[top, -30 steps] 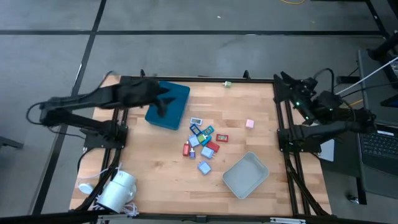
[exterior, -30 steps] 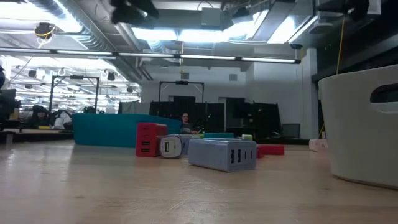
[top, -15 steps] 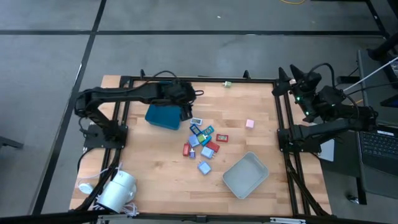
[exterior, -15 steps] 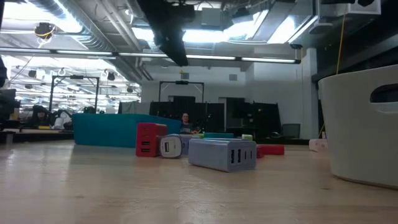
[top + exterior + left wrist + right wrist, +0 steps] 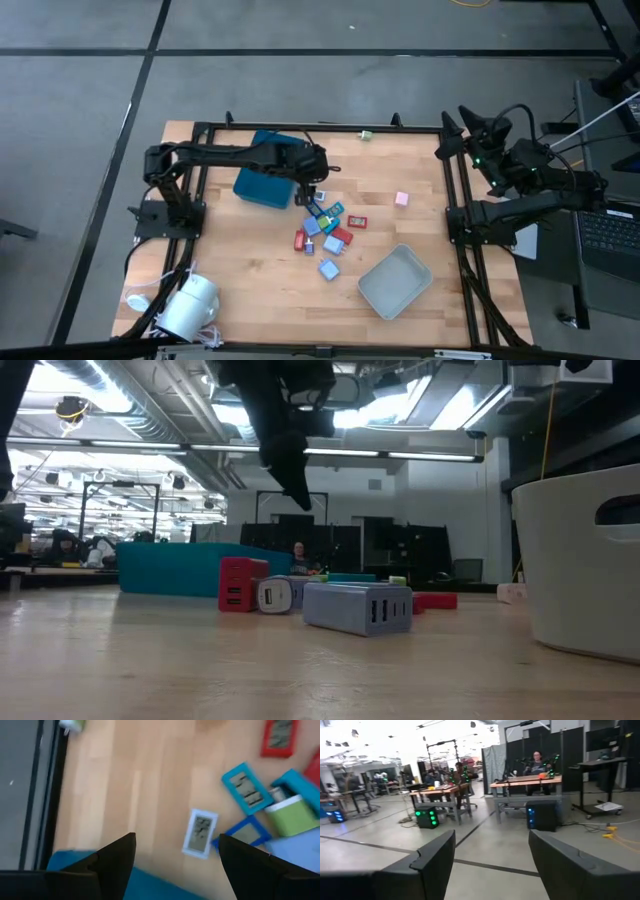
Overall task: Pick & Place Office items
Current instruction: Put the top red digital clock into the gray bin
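Left gripper (image 5: 313, 188), our fingers spread and empty, hovers over the office items (image 5: 325, 228) clustered mid-table beside the teal tray (image 5: 262, 184). Our right gripper (image 5: 455, 135), also spread, waits at the table's edge.

Both arms are built of dark, near-black segments joined at bulky rounded joints. The left arm (image 5: 225, 155) is a slim chain of matte links ending in a blocky wrist. The right arm (image 5: 520, 170) carries a small green indicator light near its wrist, and thin black cables loop over its upper links. Each arm's fingers (image 5: 115, 862) are flat, dark, wedge-shaped plates with angled inner edges and a smooth matte surface.
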Robot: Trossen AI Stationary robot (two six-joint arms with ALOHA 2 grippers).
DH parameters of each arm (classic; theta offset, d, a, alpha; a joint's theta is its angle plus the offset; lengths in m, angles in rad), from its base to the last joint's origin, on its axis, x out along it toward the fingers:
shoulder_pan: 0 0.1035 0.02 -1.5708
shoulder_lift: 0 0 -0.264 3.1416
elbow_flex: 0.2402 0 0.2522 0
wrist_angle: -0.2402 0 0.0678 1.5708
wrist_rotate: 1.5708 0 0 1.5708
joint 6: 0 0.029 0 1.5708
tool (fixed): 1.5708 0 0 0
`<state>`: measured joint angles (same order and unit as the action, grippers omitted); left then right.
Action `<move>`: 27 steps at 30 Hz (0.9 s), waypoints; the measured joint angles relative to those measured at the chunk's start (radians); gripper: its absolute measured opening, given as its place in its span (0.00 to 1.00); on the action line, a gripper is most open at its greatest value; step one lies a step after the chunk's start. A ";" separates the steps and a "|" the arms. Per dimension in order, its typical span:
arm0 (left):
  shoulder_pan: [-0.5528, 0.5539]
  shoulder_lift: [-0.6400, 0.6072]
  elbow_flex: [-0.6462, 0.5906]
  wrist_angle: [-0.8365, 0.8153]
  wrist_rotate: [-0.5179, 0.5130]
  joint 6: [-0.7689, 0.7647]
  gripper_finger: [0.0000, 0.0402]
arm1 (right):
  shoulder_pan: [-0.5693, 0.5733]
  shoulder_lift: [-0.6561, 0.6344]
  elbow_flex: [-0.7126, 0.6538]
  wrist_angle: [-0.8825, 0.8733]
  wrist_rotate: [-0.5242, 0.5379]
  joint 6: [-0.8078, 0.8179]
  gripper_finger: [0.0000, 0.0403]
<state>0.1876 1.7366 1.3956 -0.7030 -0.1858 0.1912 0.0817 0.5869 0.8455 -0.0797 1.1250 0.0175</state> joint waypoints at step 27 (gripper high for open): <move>-0.136 -0.025 0.000 -0.139 0.039 0.091 0.70 | 0.000 0.002 0.000 0.000 -0.098 0.051 0.64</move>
<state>0.0520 1.7119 1.3956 -0.8417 -0.1467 0.2818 0.0817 0.5888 0.8455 -0.0795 1.0274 0.0682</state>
